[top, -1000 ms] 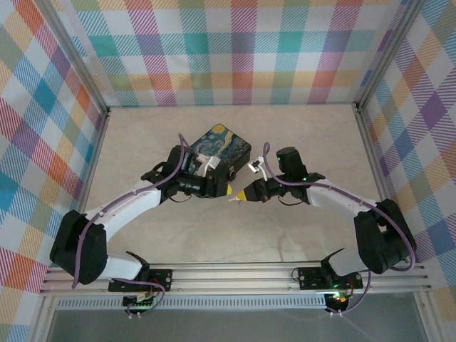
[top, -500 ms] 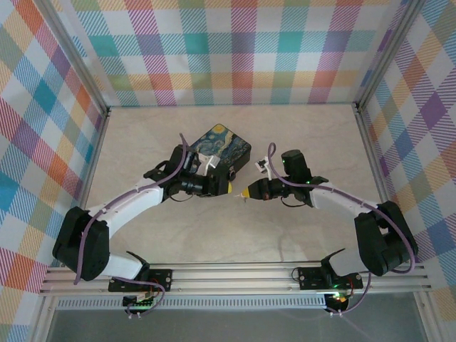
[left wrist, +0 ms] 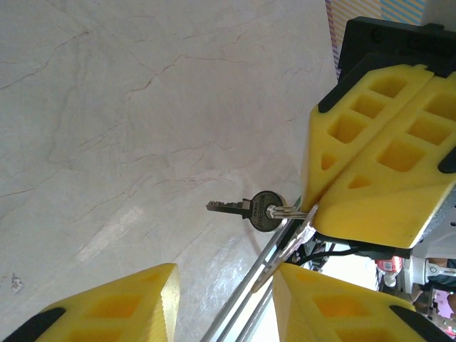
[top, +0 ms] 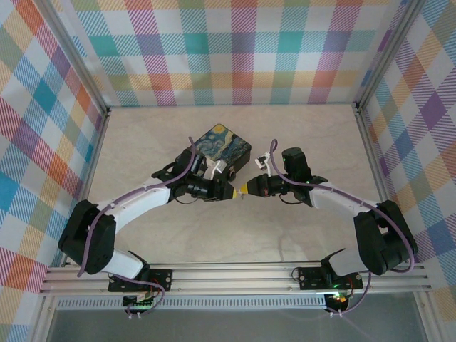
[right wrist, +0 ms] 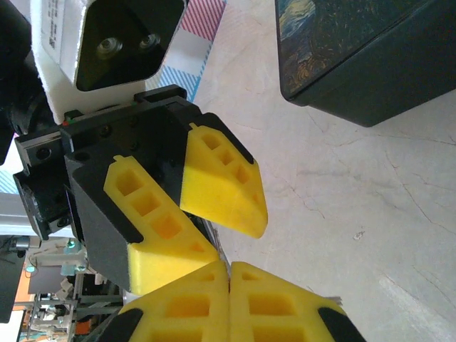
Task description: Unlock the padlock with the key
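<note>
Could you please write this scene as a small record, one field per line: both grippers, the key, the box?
left gripper: fingers apart, facing the right gripper, tips close; thin silvery strips pass between them, grip unclear
right gripper: shut on the key
key: blade sticks out of the right gripper's tips, above the table
box: on the table, just behind both grippers
</note>
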`<state>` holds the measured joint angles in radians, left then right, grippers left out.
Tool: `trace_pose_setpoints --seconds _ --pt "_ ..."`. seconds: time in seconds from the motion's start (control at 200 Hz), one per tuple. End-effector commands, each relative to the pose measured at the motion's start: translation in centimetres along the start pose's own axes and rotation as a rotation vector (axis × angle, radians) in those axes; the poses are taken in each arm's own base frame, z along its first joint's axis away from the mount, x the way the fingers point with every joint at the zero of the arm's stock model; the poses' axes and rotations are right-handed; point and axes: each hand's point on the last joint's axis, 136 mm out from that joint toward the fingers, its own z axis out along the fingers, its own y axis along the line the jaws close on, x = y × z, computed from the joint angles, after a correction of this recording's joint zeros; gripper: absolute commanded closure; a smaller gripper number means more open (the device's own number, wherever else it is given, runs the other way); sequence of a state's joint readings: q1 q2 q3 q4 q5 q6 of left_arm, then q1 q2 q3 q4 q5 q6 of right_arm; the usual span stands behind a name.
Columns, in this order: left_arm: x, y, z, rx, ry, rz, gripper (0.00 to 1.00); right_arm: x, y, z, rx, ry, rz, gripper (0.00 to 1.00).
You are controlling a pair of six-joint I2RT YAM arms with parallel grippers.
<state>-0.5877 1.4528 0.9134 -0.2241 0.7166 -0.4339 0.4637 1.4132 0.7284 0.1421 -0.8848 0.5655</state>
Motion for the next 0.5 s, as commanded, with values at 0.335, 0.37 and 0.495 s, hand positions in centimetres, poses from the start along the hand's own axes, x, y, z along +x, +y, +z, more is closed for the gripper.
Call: trace_pose_setpoints --seconds 0.335,0.37,0.495 --pt "-1.18 -2.72 -0.39 0.09 -0.032 0.072 0.74 -1.12 0.95 0.59 -0.05 0.017 -0.012 1.0" --pt "-1.1 -2.7 -0.37 0.092 -0.03 0.071 0.76 -1.17 0.94 0.65 -0.049 0.017 -0.013 1.0" --pt "-1.03 -2.66 -0.37 0.092 -0.029 0.072 0.85 -1.29 1.02 0.87 -0.051 0.023 -0.012 1.0"
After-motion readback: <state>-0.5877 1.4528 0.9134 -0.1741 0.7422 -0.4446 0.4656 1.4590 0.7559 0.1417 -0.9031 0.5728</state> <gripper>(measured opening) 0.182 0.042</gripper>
